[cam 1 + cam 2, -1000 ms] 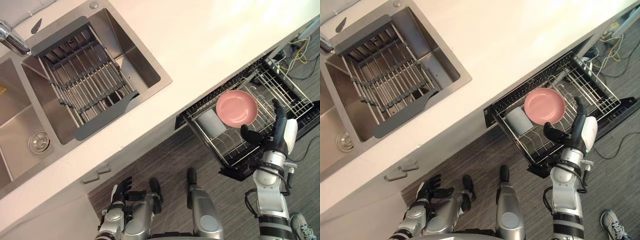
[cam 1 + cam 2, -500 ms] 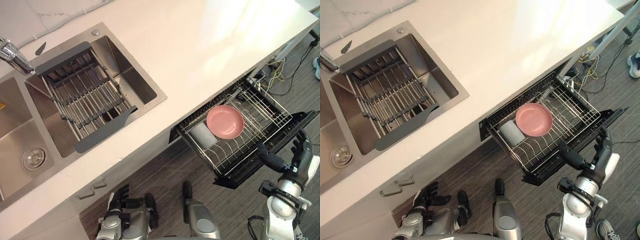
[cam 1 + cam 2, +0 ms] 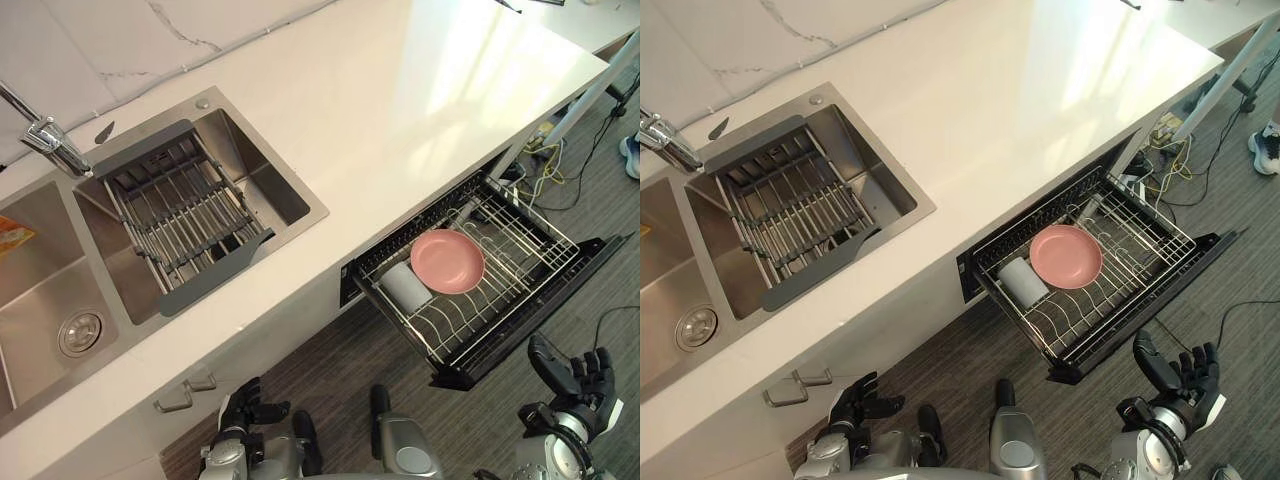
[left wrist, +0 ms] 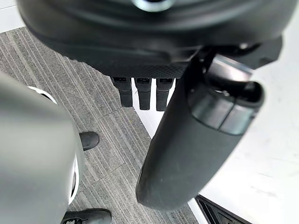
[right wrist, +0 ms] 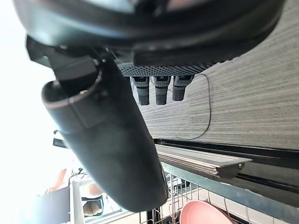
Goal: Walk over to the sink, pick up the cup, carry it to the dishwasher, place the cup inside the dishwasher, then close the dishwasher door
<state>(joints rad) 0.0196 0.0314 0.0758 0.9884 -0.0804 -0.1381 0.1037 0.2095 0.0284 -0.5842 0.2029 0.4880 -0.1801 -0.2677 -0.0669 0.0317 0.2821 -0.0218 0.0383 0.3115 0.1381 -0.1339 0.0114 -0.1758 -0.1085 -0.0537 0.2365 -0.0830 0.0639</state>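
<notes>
Locate the right hand (image 3: 578, 378) at the lower right of the left eye view. It is raised, fingers spread, empty, and apart from the open dishwasher door (image 3: 520, 325). The left hand (image 3: 247, 408) sits at the bottom edge, left of centre, with fingers relaxed and empty. The frame cuts off its forearm. Count one cup (image 3: 405, 287) in the pulled-out rack (image 3: 520, 235), just beside one pink plate (image 3: 447, 260). You cannot tell whether they touch.

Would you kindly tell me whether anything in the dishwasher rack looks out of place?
Only the cup: it seems to lie on its side in the rack, beside the pink bowl, not standing.
</notes>
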